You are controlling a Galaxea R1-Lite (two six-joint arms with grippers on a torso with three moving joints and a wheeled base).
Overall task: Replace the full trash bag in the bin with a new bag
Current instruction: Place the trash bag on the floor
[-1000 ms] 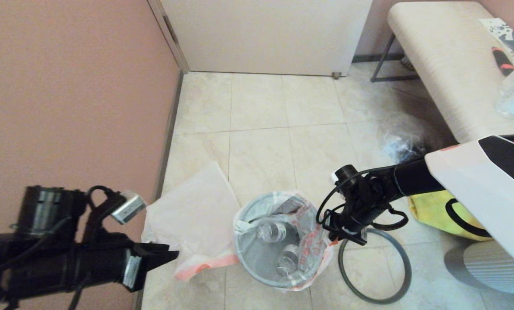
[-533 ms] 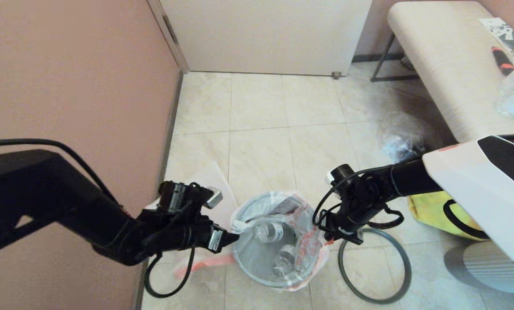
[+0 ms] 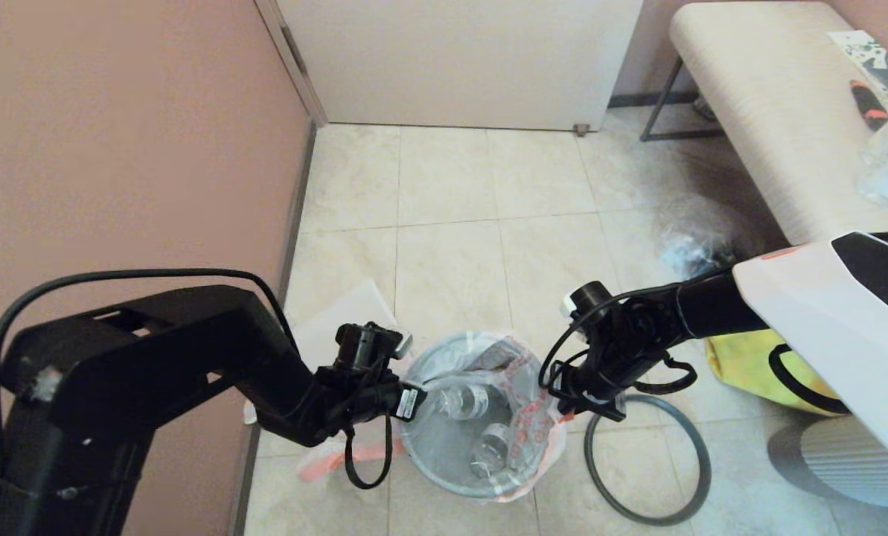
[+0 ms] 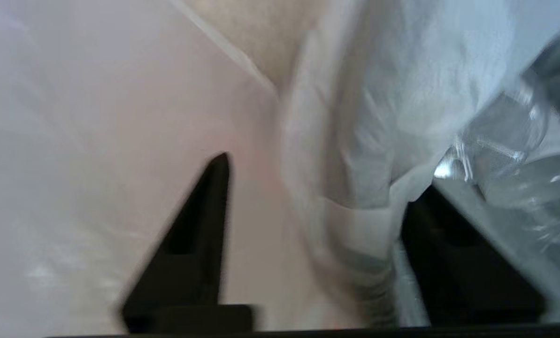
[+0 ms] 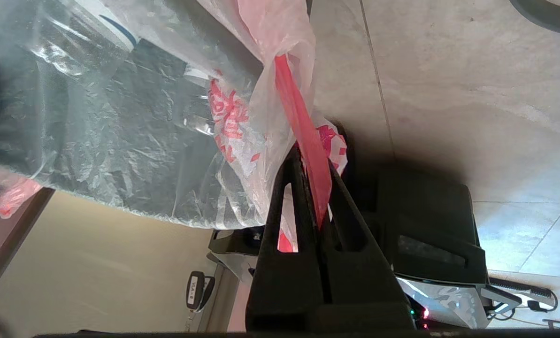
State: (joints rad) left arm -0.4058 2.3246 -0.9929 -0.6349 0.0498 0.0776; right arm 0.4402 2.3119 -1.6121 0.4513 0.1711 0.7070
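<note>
Head view: my right gripper pinches the full trash bag by its right handle; my left gripper, fingers spread, straddles the bag's opposite, left edge.

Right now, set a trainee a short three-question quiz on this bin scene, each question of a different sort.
1. True or false: the right gripper is shut on the orange-red handle of the full trash bag.
2. Where is the dark grey hoop? A. On the bin's rim. B. Flat on the floor on the bin's right. C. On the bench.
3. Fill in: the left gripper's fingers are spread either side of the full bag's ____ edge, at the bin's left rim.

Key: 1 true; 2 B; 3 white.
</note>
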